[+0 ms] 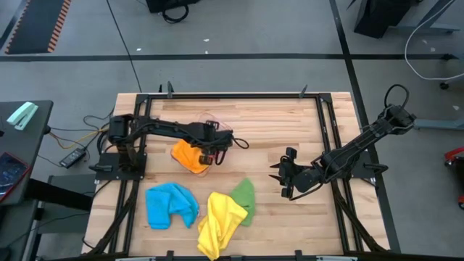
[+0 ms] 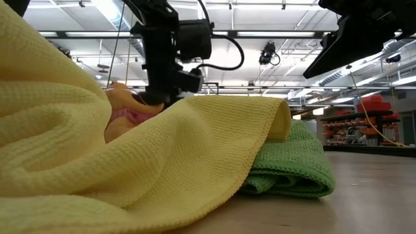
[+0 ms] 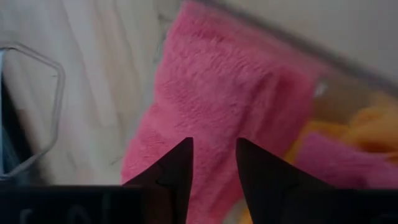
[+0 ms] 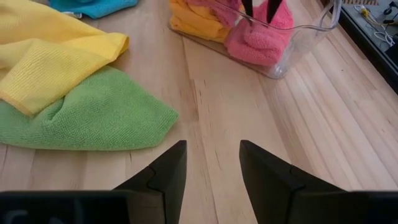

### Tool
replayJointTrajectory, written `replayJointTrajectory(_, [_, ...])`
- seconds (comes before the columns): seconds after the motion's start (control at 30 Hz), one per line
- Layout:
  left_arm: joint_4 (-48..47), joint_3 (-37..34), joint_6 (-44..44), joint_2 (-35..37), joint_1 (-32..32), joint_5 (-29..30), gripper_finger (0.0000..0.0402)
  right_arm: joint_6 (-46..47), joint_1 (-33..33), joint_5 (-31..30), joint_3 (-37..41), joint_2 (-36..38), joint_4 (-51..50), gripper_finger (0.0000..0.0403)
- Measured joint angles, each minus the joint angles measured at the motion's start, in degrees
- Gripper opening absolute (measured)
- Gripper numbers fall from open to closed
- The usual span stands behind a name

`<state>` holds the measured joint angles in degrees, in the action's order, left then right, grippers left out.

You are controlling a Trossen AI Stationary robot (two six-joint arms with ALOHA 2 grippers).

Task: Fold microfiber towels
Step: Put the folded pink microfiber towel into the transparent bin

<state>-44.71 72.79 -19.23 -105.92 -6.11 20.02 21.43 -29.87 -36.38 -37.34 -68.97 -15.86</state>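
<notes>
A clear plastic tub (image 4: 305, 37) stands on the table and holds a pink towel (image 3: 236, 93) and an orange towel (image 4: 193, 18). My left gripper (image 3: 213, 149) points down into the tub, open, its fingertips right over the pink towel (image 4: 261, 37). A blue towel (image 1: 170, 205), a yellow towel (image 1: 217, 221) and a green towel (image 1: 245, 197) lie crumpled near the table's near edge, the yellow one partly over the green. My right gripper (image 1: 284, 180) hovers open over bare wood to their right, with nothing between its fingers. My left gripper comes at the pink towel's top (image 4: 264, 25) from above, fingers apart and pointing down. I cannot tell whether the fingertips touch the cloth. The towel lies bunched inside the tub beside the orange one.
Bare wood stretches between the tub and my right gripper (image 4: 213, 155). The yellow towel (image 4: 56, 56) and the green towel (image 4: 93, 118) lie just ahead of it. A black frame rail (image 1: 326, 130) runs along the table's sides.
</notes>
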Motion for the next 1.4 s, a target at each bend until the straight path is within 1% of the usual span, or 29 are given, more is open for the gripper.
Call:
replayJointTrajectory(0.07, [0.29,0.00,-2.13,-0.75,-0.04,1.77,0.0142,0.00,0.00,0.00,-0.02,0.00,0.00,0.0156])
replayJointTrajectory(0.27, [0.65,0.07,-3.43,-0.84,-0.04,2.26,0.0155,0.00,0.00,0.00,-0.02,0.00,0.05,0.0156])
replayJointTrajectory(0.37, [0.46,0.07,-2.96,-0.84,-0.04,2.17,0.0148,-0.01,0.00,0.00,-0.02,0.00,0.09,0.0156])
replayJointTrajectory(0.6, [1.23,0.04,-3.07,-0.91,-0.09,2.12,0.0115,-0.02,-0.02,0.00,-0.02,0.00,0.13,0.0156])
replayJointTrajectory(0.7, [1.74,0.06,-3.06,-1.48,-0.14,0.34,0.0107,-0.02,-0.02,0.00,-0.02,0.00,0.13,0.0156])
replayJointTrajectory(0.77, [2.26,0.07,-2.81,-1.81,-0.19,-0.70,0.0106,-0.02,-0.02,0.00,-0.02,0.01,0.15,0.0156])
replayJointTrajectory(0.87, [2.88,-0.01,-3.57,-2.54,-0.15,0.60,0.0112,-0.02,-0.02,0.02,-0.02,0.00,0.16,0.0156])
replayJointTrajectory(1.0, [2.67,-0.07,-4.11,-3.09,-0.17,0.69,0.0116,-0.02,-0.02,0.02,-0.02,0.00,0.17,0.0156])
replayJointTrajectory(1.1, [1.83,-0.13,-3.98,-3.42,-0.22,0.42,0.0094,-0.11,-0.02,0.01,-0.02,0.01,0.35,0.0156])
replayJointTrajectory(1.27, [1.99,-0.11,-3.72,-3.38,-0.20,0.34,0.0018,-0.35,-0.02,0.01,-0.02,0.00,0.50,0.0156])
replayJointTrajectory(1.3, [1.96,-0.11,-3.50,-3.38,-0.20,0.32,0.0011,-0.37,-0.02,0.00,-0.02,0.00,0.54,0.0156])
replayJointTrajectory(1.4, [1.81,-0.11,-3.32,-3.38,-0.04,0.27,0.0014,-0.42,-0.02,0.01,-0.02,0.00,0.58,0.0156])
